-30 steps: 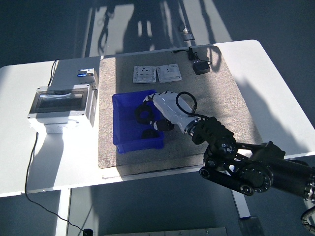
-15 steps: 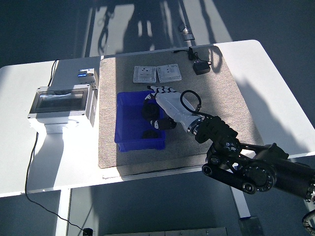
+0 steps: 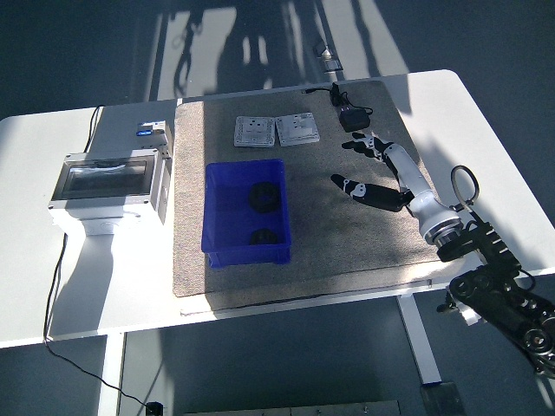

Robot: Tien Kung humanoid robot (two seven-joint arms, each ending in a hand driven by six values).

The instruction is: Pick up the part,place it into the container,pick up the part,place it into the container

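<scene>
A blue container (image 3: 222, 251) sits on the grey mat left of centre. Two black round parts lie inside it, one (image 3: 264, 198) toward the back right and one (image 3: 259, 237) nearer the front. My right hand (image 3: 368, 169) hovers over the mat well right of the container, black fingers spread, nothing in it. Its black arm runs off to the lower right. The left arm does not show.
Two white switch plates (image 3: 276, 130) lie at the mat's far edge, with a black power adapter (image 3: 353, 119) and cable to their right. A grey electrical box (image 3: 111, 185) with a clear lid stands at the left on the white table (image 3: 486, 156).
My right hand has pulled out of the container and swung right across the mat, opening its fingers. A black part that it held over the bin now lies inside. The container shifted slightly.
</scene>
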